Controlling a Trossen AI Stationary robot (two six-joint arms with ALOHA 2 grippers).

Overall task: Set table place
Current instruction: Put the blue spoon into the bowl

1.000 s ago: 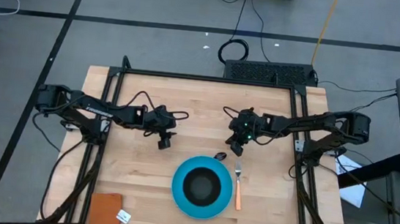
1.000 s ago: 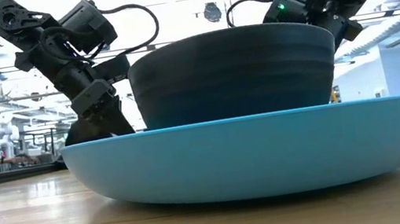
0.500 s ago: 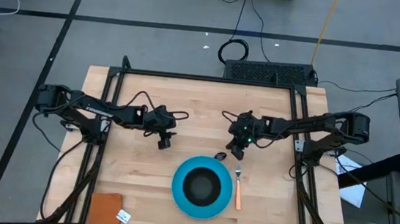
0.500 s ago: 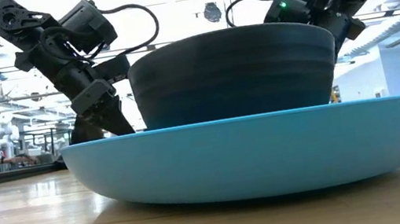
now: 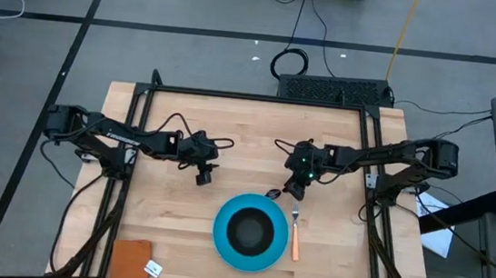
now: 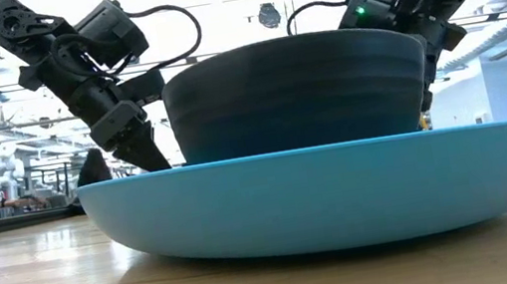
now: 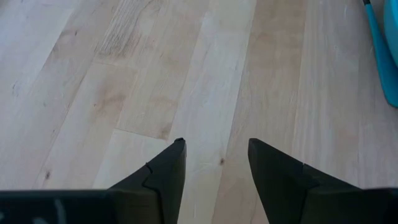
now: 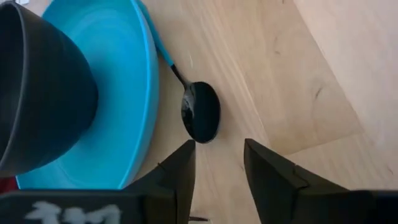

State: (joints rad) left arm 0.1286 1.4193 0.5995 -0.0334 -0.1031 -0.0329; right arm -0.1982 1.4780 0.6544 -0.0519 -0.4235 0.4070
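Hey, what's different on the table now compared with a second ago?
Only the right claw moved: it slid a little toward the blue plate and now hangs open over the spoon, which it has not taken. The left claw, black bowl, fork and spoon stayed put.

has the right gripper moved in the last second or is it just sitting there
Yes. In the high view the right gripper has crept toward the blue plate and the spoon beside its rim. Fingers open.

Brown folded item left of plate (image 5: 223,237); spoon (image 8: 200,111) beside its rim.
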